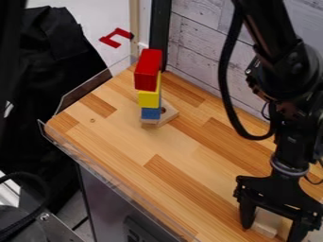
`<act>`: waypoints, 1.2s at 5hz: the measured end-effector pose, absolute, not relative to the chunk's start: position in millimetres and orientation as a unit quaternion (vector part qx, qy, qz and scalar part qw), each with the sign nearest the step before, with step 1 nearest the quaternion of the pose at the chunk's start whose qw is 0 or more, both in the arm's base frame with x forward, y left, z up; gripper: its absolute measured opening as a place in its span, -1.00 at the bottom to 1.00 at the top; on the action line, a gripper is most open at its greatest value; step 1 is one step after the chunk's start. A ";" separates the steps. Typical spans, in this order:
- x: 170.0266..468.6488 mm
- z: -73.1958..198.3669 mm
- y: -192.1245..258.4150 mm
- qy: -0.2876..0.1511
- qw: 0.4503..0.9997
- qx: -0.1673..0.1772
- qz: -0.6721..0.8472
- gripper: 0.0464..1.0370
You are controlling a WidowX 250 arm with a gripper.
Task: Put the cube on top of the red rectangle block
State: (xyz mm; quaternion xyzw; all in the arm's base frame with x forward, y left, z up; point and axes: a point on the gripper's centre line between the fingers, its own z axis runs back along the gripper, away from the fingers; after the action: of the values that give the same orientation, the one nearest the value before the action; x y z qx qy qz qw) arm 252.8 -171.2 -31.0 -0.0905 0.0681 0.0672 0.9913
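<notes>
Black two-finger gripper is at the lower right, low over the striped wooden tabletop. Jaws open, one finger either side of the pale, unpainted wooden block, which I read as the cube. Gap visible on one side of it; can't tell if the other finger touches. Cube is near the table's near right part, well apart from the stack. Stack is upright toward the far left: red rectangular block on top, yellow block under it, blue block below that, pale wooden base piece with a round hole at the bottom. Nothing sits on the red block. Clear plastic guard along the table edge, whitewashed plank wall behind, black fabric off the left side.
</notes>
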 end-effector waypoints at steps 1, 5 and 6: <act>259.5 -35.1 -170.7 0.074 0.987 -0.097 0.101 0.66; 264.3 70.3 -125.7 -0.054 0.981 -0.048 0.182 0.01; 268.1 118.8 -113.3 -0.110 0.975 -0.039 0.189 0.01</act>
State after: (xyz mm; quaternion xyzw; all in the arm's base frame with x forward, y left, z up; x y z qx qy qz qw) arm 268.1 -113.3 118.8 -0.0386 -0.1098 0.1890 0.9751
